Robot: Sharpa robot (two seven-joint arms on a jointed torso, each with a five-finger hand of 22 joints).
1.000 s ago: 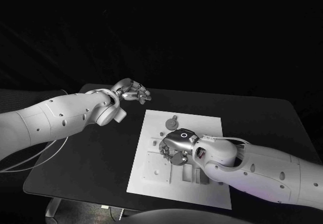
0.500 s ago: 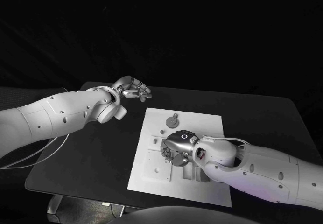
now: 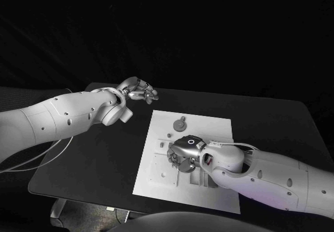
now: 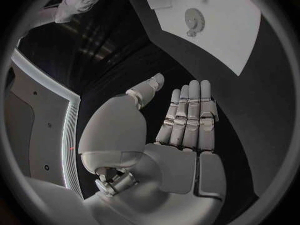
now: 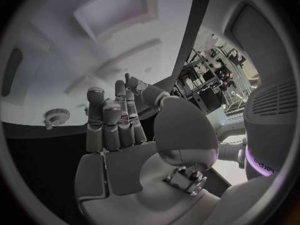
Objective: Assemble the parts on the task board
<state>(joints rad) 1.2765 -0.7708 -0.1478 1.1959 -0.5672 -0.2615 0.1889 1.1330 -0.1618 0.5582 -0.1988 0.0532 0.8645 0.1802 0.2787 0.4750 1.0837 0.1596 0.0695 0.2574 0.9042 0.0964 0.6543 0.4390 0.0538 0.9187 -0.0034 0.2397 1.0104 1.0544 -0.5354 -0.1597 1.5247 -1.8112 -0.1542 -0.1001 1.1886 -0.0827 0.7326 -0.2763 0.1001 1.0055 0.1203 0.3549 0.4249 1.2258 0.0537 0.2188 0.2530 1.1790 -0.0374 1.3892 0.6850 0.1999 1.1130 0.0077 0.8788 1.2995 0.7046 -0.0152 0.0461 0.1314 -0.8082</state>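
The white task board [image 3: 209,128] lies in the middle of the black table. A small round gear part [image 3: 179,125] sits near its far edge; the gear [image 4: 195,19] and the board [image 4: 212,40] also show in the left wrist view. My right hand [image 3: 182,153] hovers low over the board's middle, fingers [image 5: 106,122] bent at the tips with a small part pinched against the thumb and the gear [image 5: 57,116] off to one side. My left hand [image 3: 139,89] hangs above the bare table beyond the board's far left corner, fingers [image 4: 187,115] straight and empty.
Raised fixtures and slots [image 3: 193,179] stand on the board's near half, beside my right forearm [image 3: 264,176]. My left forearm [image 3: 69,118] spans the table's left side. The table's right edge [image 3: 313,140] lies beyond the board.
My left hand has stayed still, its fingers unchanged. The right hand has hardly moved over the board.
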